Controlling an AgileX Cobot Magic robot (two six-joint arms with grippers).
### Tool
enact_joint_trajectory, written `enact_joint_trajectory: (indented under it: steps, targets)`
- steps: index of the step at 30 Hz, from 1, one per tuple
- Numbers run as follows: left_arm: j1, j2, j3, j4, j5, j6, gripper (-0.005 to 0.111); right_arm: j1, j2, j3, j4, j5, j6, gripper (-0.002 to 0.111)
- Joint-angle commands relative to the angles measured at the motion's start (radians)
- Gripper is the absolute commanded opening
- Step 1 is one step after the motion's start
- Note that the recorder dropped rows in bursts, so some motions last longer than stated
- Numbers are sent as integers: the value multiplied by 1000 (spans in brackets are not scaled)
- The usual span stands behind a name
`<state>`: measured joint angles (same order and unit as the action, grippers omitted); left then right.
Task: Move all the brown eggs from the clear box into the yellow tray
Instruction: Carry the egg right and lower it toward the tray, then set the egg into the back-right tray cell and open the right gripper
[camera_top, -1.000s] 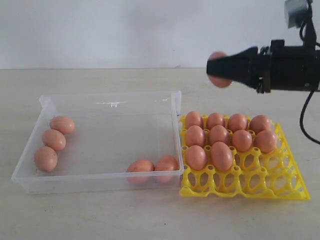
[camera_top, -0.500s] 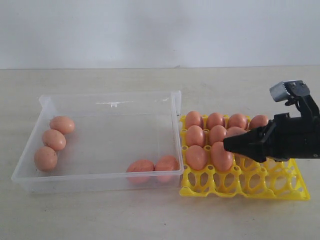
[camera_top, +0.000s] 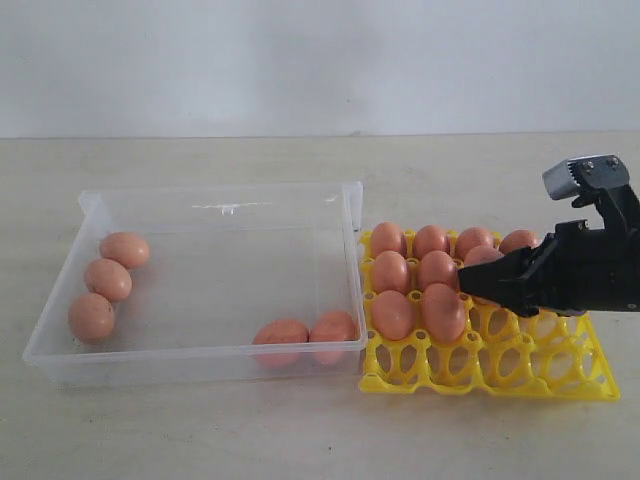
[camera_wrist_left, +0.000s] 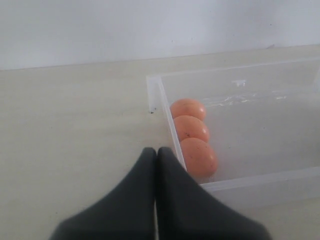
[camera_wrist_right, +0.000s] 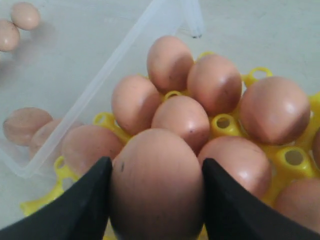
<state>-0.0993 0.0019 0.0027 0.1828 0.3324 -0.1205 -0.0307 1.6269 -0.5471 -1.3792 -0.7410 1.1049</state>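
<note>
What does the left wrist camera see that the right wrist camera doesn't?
Only left wrist: black jaws shut and empty, plus the white wall. Only right wrist: the bright yellow plastic egg tray holding many pinkish-brown oval eggs, and black jaws gripping another egg. Both: the clear plastic box with loose brown eggs inside.

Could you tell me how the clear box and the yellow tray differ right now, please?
The box is clear, solid-walled and larger; the tray is a yellow open lattice. The box holds five loose eggs; the tray holds more, each seated in a cup. Both rest on the table, side by side.
</note>
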Motion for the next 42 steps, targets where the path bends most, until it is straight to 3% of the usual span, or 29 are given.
enact_joint_trajectory:
  steps: [1, 29, 31, 34, 36, 42]
  targets:
    - [-3, -2, -3, 2, -3, 5, -4, -6, -10, -1, -23, 33, -30, 0]
    - [-3, -2, -3, 2, -3, 5, -4, -6, 70, -1, -15, 28, -160, 0]
    - [-3, -2, -3, 2, -3, 5, -4, -6, 70, -1, -12, 24, -170, 7]
    - [-3, -2, -3, 2, -3, 5, -4, -6, 70, -1, -12, -3, -172, 43]
    - [-3, -2, -3, 2, -3, 5, -4, -6, 70, -1, -8, -14, -168, 57]
    - [-3, -2, -3, 2, -3, 5, -4, -6, 70, -1, -8, -10, -164, 61]
